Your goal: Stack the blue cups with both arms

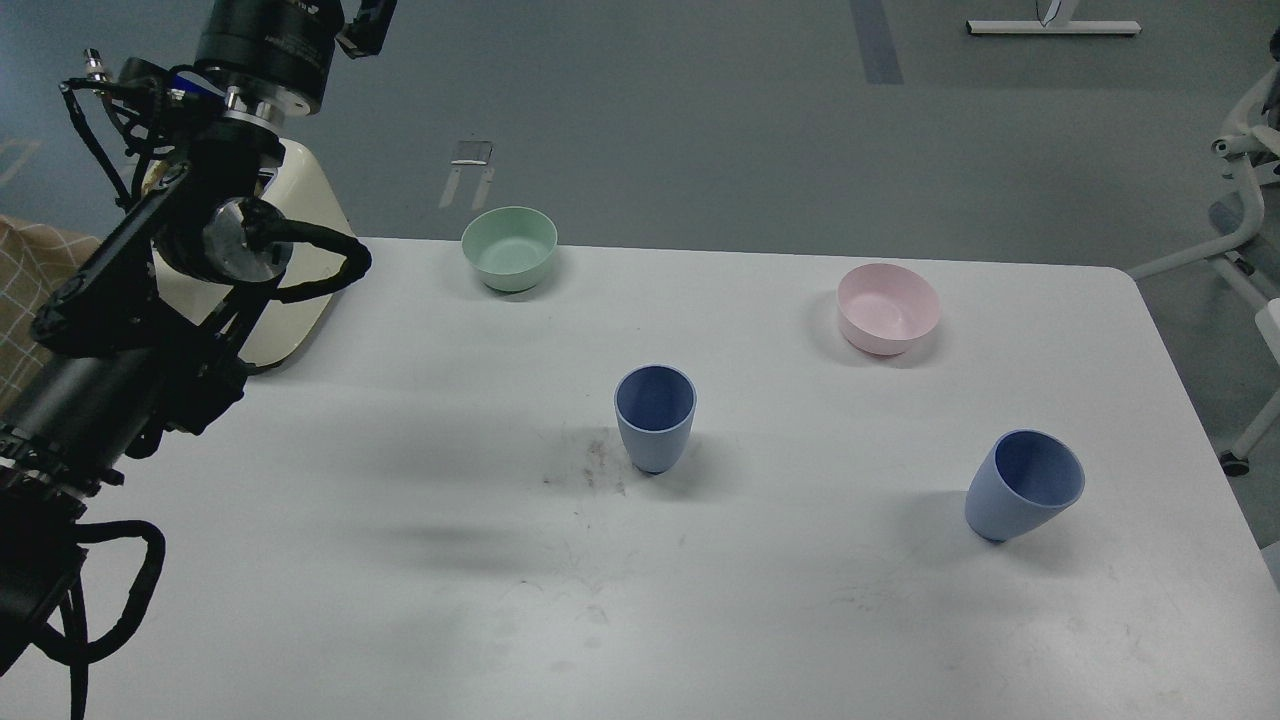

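Two blue cups stand upright and apart on the white table (400,600). One blue cup (655,417) is at the table's middle. The other blue cup (1023,485) is at the right, nearer the front, and looks tilted to the right in this view. My left arm (200,260) rises along the left edge, far left of both cups. Its gripper (365,22) is at the top edge, high above the table, mostly cut off; its fingers cannot be told apart. It holds nothing that shows. My right arm is out of view.
A mint-green bowl (509,248) sits at the back of the table. A pale pink bowl (888,308) sits at the back right. A cream appliance (285,270) stands at the back left behind my left arm. A white chair frame (1245,240) is beyond the right edge.
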